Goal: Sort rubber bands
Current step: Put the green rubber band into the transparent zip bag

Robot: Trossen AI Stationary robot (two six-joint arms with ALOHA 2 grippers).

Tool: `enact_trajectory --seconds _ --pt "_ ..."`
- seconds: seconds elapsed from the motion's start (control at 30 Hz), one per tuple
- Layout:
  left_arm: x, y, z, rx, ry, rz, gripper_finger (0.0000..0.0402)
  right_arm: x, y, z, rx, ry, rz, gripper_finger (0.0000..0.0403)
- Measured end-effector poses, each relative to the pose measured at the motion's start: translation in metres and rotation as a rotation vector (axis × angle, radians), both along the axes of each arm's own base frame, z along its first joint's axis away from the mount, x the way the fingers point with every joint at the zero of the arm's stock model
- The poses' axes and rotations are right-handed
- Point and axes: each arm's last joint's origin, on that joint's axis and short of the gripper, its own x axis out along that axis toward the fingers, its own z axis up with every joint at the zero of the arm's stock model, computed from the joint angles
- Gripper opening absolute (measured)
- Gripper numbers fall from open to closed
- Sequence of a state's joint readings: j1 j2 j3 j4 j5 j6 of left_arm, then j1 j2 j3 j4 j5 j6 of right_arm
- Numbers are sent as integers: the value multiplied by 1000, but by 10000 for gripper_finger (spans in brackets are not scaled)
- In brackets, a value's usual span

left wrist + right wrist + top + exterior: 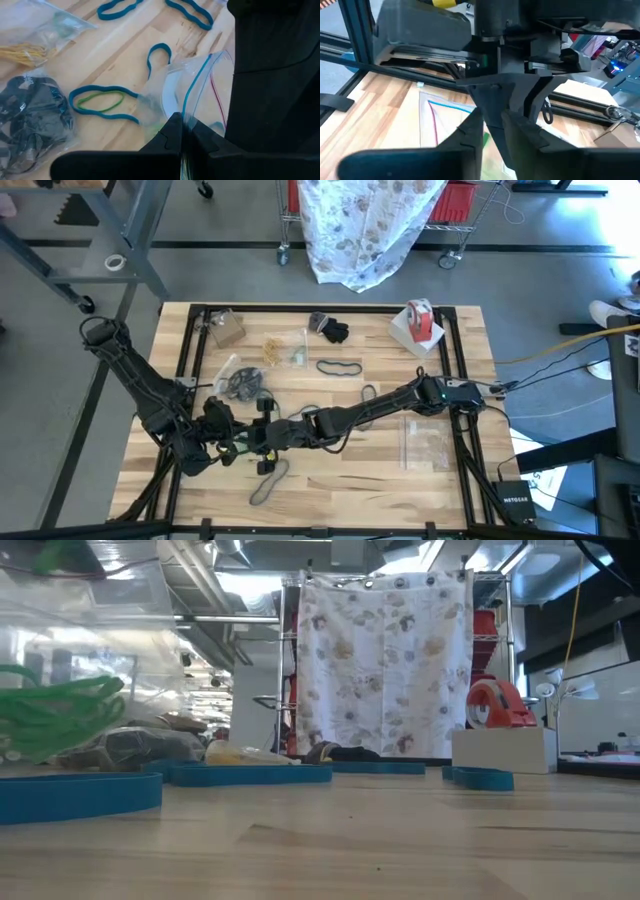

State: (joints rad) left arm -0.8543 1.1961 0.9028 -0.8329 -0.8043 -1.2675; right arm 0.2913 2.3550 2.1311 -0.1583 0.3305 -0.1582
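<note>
Overhead, the two grippers crowd together, hiding the bag [192, 95] mouth. In the left wrist view, a dark arm covers the bag's far side; its contents are unreadable.

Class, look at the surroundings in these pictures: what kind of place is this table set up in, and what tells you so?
Probably a lab or workshop, not a home. The wooden table is boxed in by a black metal frame, a wire cart on castors stands behind it, and bare ceiling ducts run overhead.
</note>
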Motion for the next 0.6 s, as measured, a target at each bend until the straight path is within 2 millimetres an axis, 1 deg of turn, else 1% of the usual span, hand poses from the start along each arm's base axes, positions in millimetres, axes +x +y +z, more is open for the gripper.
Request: enact_trajectory --seconds 0.13,0.23,0.37,0.43,0.5,0.6 --pt "0 0 -1 5 13 -2 0 -1 -1 -2 7 22 -16 99" --pt "-3 2 -2 6 43 -3 0 -2 -4 3 1 11 -42 107" --pt "-10 7 -1 4 85 -2 0 -9 -8 24 4 31 -61 107" --pt "-16 9 1 11 108 1 0 -14 -9 29 24 82 -82 106" --pt "-22 12 8 0 117 12 0 -18 -13 28 31 159 -120 106" --pt "-31 16 20 -5 115 -4 0 -19 -25 15 69 242 -176 106"
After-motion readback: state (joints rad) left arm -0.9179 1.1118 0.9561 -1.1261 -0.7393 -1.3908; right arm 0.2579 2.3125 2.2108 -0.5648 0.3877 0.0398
